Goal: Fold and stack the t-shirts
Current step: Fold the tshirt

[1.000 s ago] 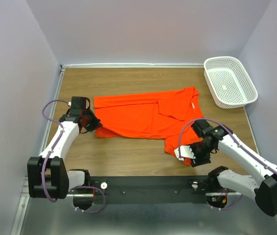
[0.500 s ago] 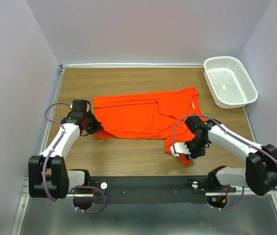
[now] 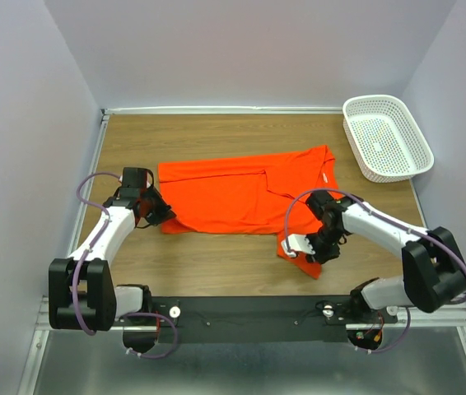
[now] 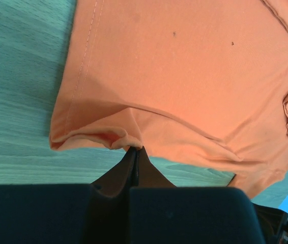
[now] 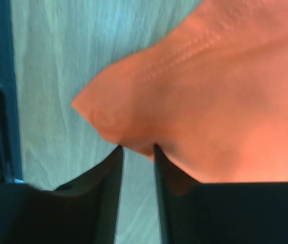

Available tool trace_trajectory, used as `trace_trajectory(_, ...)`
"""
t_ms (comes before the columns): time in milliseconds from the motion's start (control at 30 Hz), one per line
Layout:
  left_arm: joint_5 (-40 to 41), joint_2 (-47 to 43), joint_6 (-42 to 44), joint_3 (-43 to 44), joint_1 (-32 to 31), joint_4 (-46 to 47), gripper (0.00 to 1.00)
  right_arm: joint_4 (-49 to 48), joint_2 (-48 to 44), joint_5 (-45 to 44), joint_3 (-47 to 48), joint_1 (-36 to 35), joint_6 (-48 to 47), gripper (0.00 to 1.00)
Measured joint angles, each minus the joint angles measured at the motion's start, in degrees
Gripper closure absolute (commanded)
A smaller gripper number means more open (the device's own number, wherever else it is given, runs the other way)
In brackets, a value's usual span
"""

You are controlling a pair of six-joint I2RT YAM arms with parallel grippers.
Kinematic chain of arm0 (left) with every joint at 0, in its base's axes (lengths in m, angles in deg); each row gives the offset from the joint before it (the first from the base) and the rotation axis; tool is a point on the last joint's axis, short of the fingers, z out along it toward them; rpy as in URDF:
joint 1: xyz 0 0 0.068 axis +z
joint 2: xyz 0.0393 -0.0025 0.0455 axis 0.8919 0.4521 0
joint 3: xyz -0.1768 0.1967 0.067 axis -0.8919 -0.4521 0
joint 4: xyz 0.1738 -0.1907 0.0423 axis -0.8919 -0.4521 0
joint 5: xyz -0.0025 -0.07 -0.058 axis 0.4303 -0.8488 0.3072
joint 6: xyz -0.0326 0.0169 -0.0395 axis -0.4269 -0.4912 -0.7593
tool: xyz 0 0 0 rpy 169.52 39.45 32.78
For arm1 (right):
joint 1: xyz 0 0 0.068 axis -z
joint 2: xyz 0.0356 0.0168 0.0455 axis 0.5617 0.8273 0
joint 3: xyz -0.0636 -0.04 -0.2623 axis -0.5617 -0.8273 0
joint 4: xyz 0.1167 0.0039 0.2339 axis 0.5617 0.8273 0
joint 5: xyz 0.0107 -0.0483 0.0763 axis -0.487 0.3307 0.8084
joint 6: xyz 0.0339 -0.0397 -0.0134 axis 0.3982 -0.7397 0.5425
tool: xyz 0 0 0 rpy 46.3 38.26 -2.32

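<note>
A white basket stands at the table's far right corner, well apart from the t-shirt. The left pincer is clamped on the t-shirt's hem. The right pincer stands narrowly apart at a cloth corner, grip unclear.

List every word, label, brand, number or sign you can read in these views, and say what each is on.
No text can be read in any view.
The t-shirt has a small pale patch inside its neck, perhaps a label: too small to read.
The white basket shows no print in the top view.
</note>
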Motion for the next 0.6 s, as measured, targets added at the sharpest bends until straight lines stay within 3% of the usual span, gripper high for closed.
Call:
trace_trajectory(267, -0.24, 0.02, 0.24, 0.0, 0.0, 0.17, 1.0, -0.26, 6.95, 4.85, 3.54, -2.29, 2.56, 0.82)
trace_trajectory(300, -0.24, 0.02, 0.24, 0.0, 0.0, 0.22, 1.0, -0.31, 7.69, 5.7, 3.85, -3.19, 3.28, 0.89)
trace_trajectory(367, -0.26, 0.09, 0.24, 0.0, 0.0, 0.35, 1.0, -0.24, 8.72, 7.19, 4.59, -4.22, 5.11, 0.92)
trace_trajectory(500, -0.52, 0.46, 0.28, 0.0, 0.0, 0.63, 1.0, -0.55, 11.02, 9.22, 8.52, -4.76, 10.67, 0.76)
trace_trajectory(600, -0.66, 0.68, 0.46, 0.0, 0.0, 0.72, 1.0, -1.7, 11.74, 9.29, 11.96, -4.74, 15.04, 0.69)
